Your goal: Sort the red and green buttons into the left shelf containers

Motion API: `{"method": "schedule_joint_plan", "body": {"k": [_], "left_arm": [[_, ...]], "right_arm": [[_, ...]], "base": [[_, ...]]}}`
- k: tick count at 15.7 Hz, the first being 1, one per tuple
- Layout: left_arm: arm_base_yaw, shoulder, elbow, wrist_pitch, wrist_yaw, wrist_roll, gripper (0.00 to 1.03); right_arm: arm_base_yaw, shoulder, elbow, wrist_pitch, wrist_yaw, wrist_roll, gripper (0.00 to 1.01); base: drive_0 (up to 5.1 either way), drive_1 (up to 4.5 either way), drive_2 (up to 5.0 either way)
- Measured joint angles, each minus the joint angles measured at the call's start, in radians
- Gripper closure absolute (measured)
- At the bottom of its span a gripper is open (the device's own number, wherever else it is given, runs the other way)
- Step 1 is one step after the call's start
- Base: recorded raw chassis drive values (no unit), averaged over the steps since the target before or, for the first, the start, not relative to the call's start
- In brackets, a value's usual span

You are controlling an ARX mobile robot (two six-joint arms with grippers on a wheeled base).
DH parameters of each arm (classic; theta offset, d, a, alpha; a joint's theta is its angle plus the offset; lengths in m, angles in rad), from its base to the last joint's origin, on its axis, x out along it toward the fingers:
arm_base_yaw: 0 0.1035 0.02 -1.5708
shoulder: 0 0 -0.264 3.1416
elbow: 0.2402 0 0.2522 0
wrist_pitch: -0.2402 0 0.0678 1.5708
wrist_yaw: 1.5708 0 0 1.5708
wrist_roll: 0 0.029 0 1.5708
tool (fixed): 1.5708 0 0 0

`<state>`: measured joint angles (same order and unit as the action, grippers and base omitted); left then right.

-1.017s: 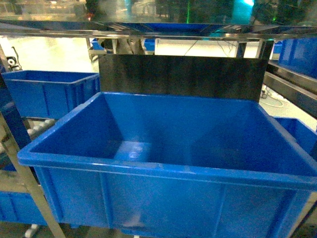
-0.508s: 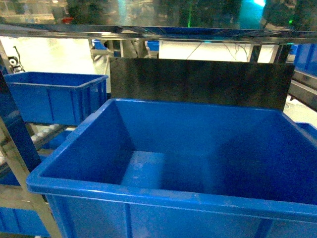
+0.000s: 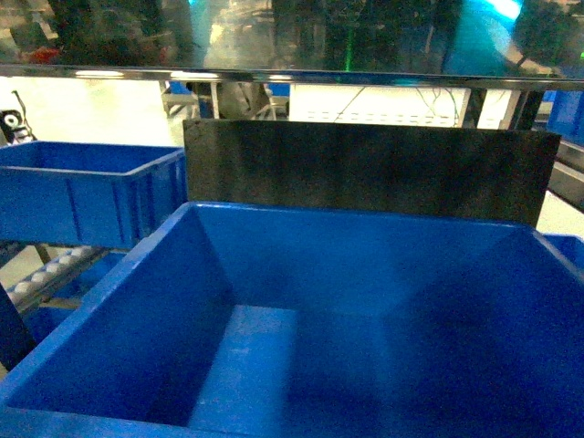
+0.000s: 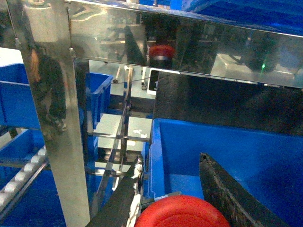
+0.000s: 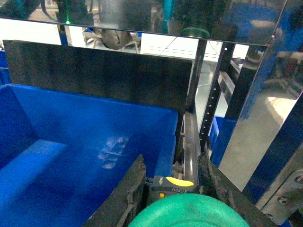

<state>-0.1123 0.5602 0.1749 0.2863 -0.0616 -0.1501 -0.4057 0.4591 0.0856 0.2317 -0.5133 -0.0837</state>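
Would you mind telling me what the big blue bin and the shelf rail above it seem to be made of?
The blue bin looks like moulded plastic with a glossy finish: uniform colour, smooth sloped walls and soft highlights on its floor. The shelf rail looks like polished metal, probably stainless steel, since it mirrors the surroundings; the exact alloy cannot be told.

Left gripper (image 4: pixel 171 198) jaws clamp the red button (image 4: pixel 182 213); right gripper (image 5: pixel 173 196) jaws clamp the green button (image 5: pixel 187 213)

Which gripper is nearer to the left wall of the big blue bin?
Left. The left gripper, holding the red button, is by the big blue bin's left wall; the right gripper, with the green button, is by its right wall.
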Motion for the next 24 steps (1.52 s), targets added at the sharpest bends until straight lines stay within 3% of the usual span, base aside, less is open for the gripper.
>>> {"method": "schedule_joint_plan", "body": {"k": [2,4,7,8,9,13,19,24], "left_arm": [[0.0,0.0,0.0,0.0,0.0,0.0,0.73],[0.0,0.0,0.0,0.0,0.0,0.0,0.73],[0.0,0.0,0.0,0.0,0.0,0.0,0.73],[0.0,0.0,0.0,0.0,0.0,0.0,0.73],[0.0,0.0,0.0,0.0,0.0,0.0,0.73],[0.0,0.0,0.0,0.0,0.0,0.0,0.73],[0.0,0.0,0.0,0.0,0.0,0.0,0.73],[0.0,0.0,0.0,0.0,0.0,0.0,0.73]], "right_arm": [[0.041,0.054,-0.001,0.049,-0.013,-0.003,0.72],[0.113,0.109,-0.016,0.117,0.005,-0.01,0.72],[0.224,0.237,-0.02,0.249,0.066,-0.011,0.72],[0.297,0.361,-0.02,0.357,0.104,-0.009,0.72],[0.339,0.445,-0.019,0.437,0.125,-0.002,0.72],[0.46,0.786,0.047,0.688,0.178,0.0,0.72],[0.531,1.16,0.175,0.779,0.197,-0.038,0.72],[0.579,1.338,0.344,0.644,0.215,-0.077,0.72]], "base": [[0.0,0.0,0.0],[0.0,0.0,0.0],[0.0,0.0,0.0],[0.0,0.0,0.0],[0.0,0.0,0.0],[0.0,0.0,0.0],[0.0,0.0,0.0],[0.0,0.0,0.0]]}}
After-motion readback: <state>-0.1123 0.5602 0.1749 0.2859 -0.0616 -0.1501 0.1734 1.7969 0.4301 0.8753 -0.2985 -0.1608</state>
